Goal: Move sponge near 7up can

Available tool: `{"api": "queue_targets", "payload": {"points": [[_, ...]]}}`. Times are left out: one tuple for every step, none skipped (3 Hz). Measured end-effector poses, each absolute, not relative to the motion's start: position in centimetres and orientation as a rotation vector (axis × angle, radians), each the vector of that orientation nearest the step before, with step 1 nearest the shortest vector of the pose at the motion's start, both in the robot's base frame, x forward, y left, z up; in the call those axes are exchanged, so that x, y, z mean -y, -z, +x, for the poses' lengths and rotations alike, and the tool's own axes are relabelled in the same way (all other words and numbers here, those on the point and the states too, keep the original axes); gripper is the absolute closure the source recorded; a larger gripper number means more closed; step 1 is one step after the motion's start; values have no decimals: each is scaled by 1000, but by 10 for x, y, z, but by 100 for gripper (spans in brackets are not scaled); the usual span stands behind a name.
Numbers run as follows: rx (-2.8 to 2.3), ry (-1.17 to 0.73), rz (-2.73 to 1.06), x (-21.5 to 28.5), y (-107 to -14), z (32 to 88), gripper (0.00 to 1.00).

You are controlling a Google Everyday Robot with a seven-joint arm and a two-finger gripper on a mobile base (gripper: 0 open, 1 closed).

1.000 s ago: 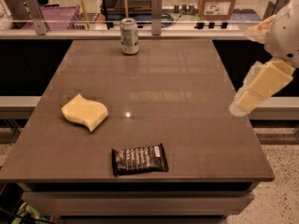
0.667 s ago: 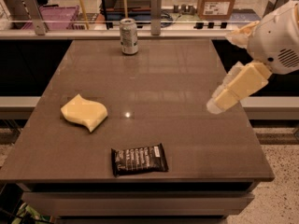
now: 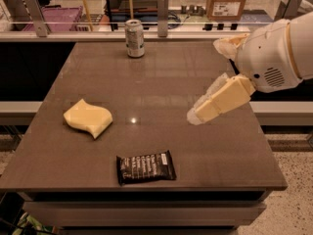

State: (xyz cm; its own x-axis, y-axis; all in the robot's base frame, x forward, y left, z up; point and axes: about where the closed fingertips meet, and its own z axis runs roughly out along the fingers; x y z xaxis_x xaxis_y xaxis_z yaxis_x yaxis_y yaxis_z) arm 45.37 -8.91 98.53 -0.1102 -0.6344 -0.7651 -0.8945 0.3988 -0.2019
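Camera view: gripper (image 3: 195, 115) over desk (image 3: 171, 72) at 3 o'clock, angled toward sponge (image 3: 88, 118) at 9, likely for pickup; open; 7up can (image 3: 134, 38) at 12.

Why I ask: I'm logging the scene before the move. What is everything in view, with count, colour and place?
sponge: one, pale yellow, left side of the table
can: one, silver-grey and green, upright at the far edge
snack bar: one, black wrapper, flat near the front edge
table: one, dark brown, centre
box: one, brown cardboard, behind the table
arm: one, white, right edge
gripper: one, pale yellow, over the table's right side, touching nothing
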Motion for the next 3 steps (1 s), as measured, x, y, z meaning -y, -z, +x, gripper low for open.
{"api": "queue_targets", "payload": {"points": [[-1804, -447, -1245, 70, -976, 452, 0], [-1788, -476, -1165, 55, -967, 455, 0], [-1764, -497, -1109, 40, -959, 458, 0]]}}
